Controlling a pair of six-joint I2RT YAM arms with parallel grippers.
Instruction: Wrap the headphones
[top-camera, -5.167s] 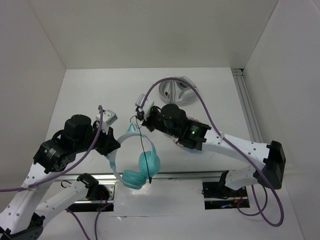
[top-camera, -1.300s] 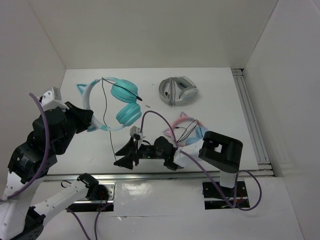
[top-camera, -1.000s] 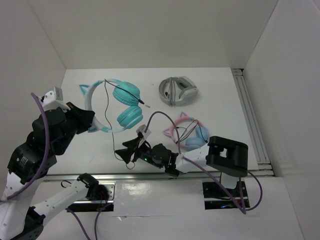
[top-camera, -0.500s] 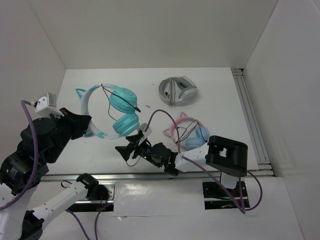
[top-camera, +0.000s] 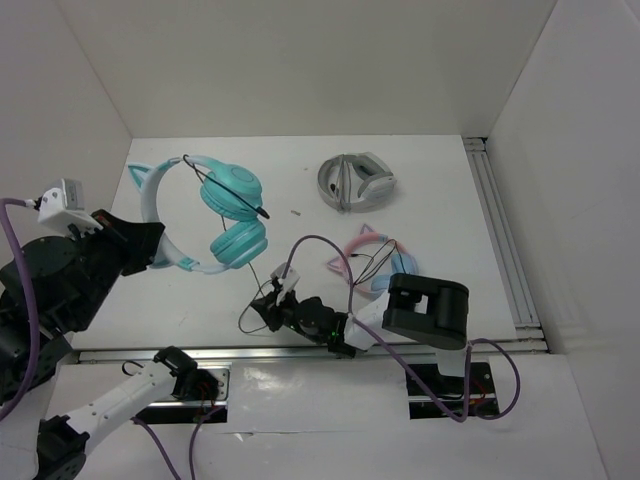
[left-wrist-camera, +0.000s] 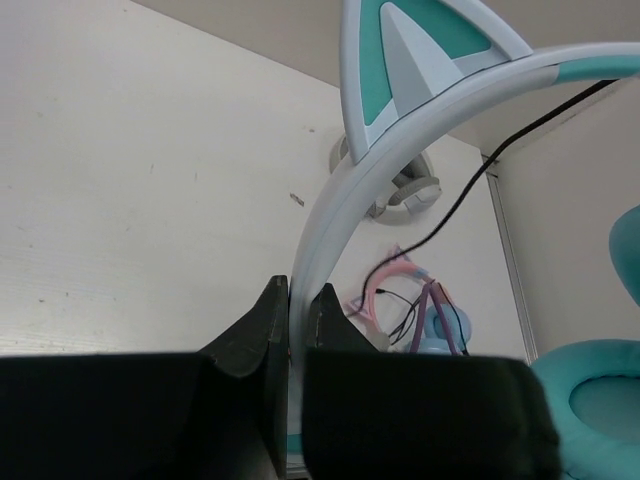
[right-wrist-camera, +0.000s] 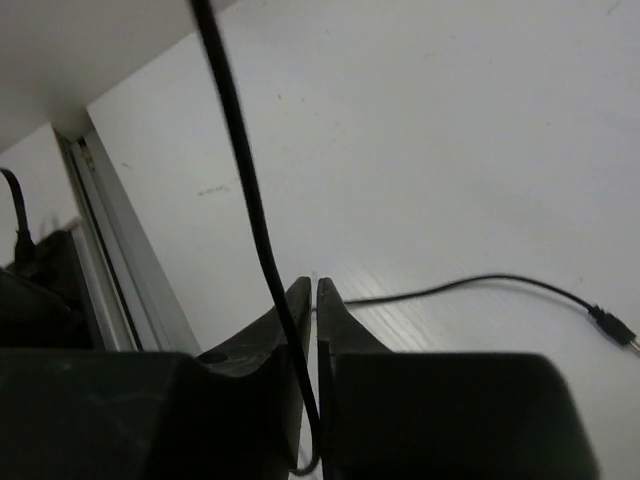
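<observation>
Headphones (top-camera: 232, 188) shifted left; left tool (left-wrist-camera: 297, 300) clamps headband (left-wrist-camera: 335, 200), right tool (right-wrist-camera: 308, 295) pinches cable (right-wrist-camera: 245, 190).

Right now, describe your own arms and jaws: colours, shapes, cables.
Both arms share one build: the left arm and right arm have white links, bulky black joint housings and a thick purple cable looping outside. The jaws are matte black, tapering to wedge-shaped tips.
</observation>
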